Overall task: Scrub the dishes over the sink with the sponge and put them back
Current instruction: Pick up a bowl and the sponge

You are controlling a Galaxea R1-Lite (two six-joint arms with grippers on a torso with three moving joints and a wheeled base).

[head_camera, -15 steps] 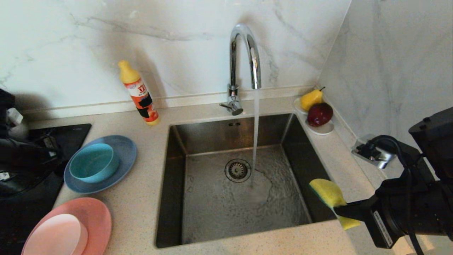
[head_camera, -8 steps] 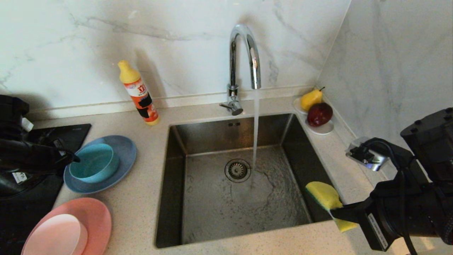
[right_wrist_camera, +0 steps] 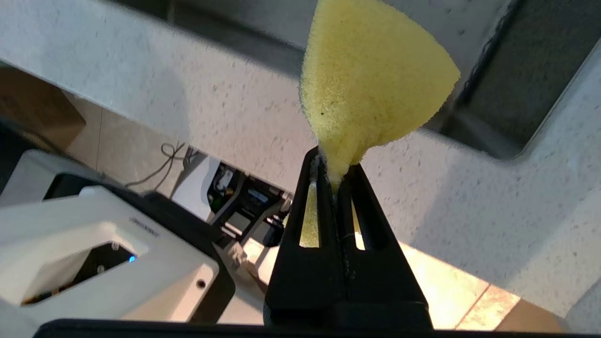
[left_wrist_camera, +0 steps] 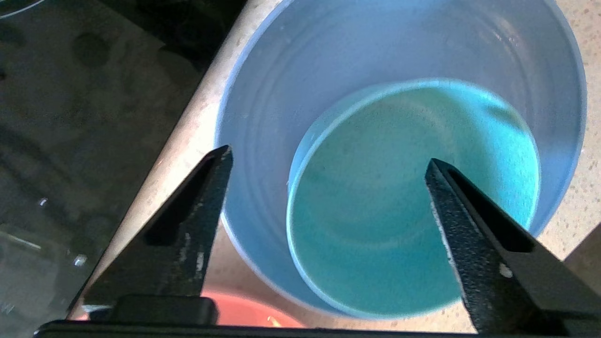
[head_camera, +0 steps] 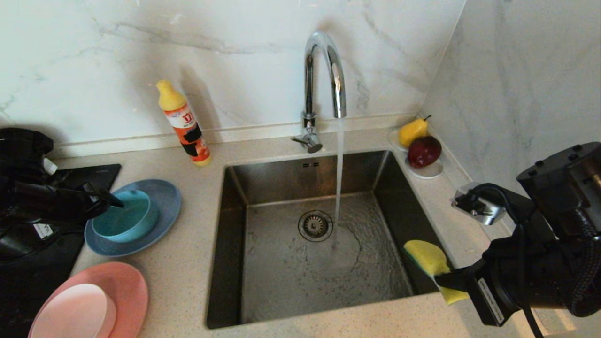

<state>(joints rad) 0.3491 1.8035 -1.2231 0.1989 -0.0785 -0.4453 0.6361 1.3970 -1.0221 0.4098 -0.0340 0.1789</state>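
Observation:
A teal bowl [head_camera: 124, 216] stands on a blue plate [head_camera: 166, 199] on the counter left of the sink [head_camera: 281, 180]. In front of them a pale pink bowl [head_camera: 75, 312] rests on a pink plate [head_camera: 129, 286]. My left gripper [head_camera: 109, 199] is open at the teal bowl's left rim. In the left wrist view the gripper [left_wrist_camera: 328, 156] is spread wide over the teal bowl [left_wrist_camera: 399, 211] and blue plate [left_wrist_camera: 263, 117], holding nothing. My right gripper [head_camera: 443, 281] is shut on the yellow sponge [head_camera: 425, 258] at the sink's front right corner. The right wrist view shows that gripper [right_wrist_camera: 334, 164] pinching the sponge [right_wrist_camera: 371, 75].
Water runs from the chrome faucet [head_camera: 324, 70] into the basin near the drain [head_camera: 315, 226]. An orange detergent bottle [head_camera: 184, 124] stands behind the plates. A small dish with a pear and red fruit [head_camera: 420, 145] sits at the back right. A black cooktop [head_camera: 70, 176] lies at the left.
My left gripper has come in from the left to the teal bowl's rim and has opened. The right arm with the sponge has shifted slightly left.

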